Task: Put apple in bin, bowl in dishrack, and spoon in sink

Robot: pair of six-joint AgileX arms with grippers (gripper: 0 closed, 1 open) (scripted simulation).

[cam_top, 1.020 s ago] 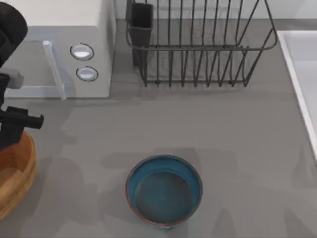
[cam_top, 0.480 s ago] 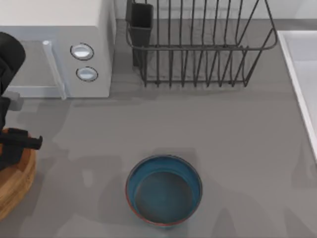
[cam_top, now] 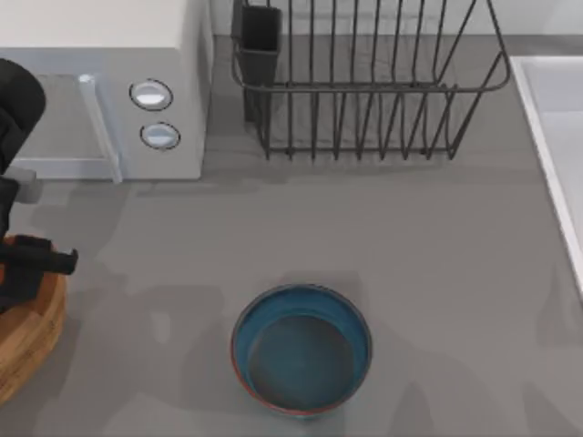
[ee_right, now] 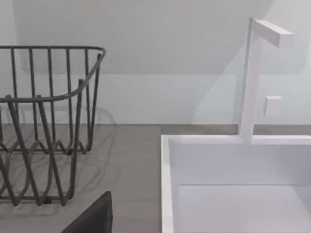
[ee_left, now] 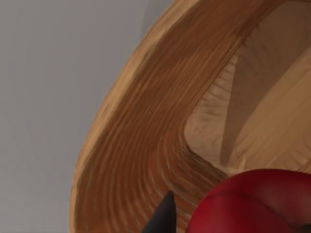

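My left gripper (cam_top: 20, 271) hangs over the tan wooden bin (cam_top: 35, 339) at the table's left edge. In the left wrist view the red apple (ee_left: 252, 204) sits between the dark fingertips (ee_left: 164, 216), just above the bin's rim (ee_left: 141, 145) and inner wall. The blue bowl (cam_top: 301, 350) stands upright near the front middle of the table, holding nothing. At the back is the wire dishrack (cam_top: 364, 91), and the white sink (cam_top: 547, 137) lies along the right edge. The spoon is out of view. My right gripper (ee_right: 92, 218) is near the sink's rim (ee_right: 167, 184).
A white microwave (cam_top: 100, 91) with two round knobs stands at the back left, next to the dishrack's black utensil cup (cam_top: 260, 41). A white faucet (ee_right: 250, 77) rises behind the sink. Bare grey tabletop lies between the bowl and the dishrack (ee_right: 48, 121).
Over the past second my left arm moved toward the table's front, over the bin, with the apple. In the last half second it has stayed still.
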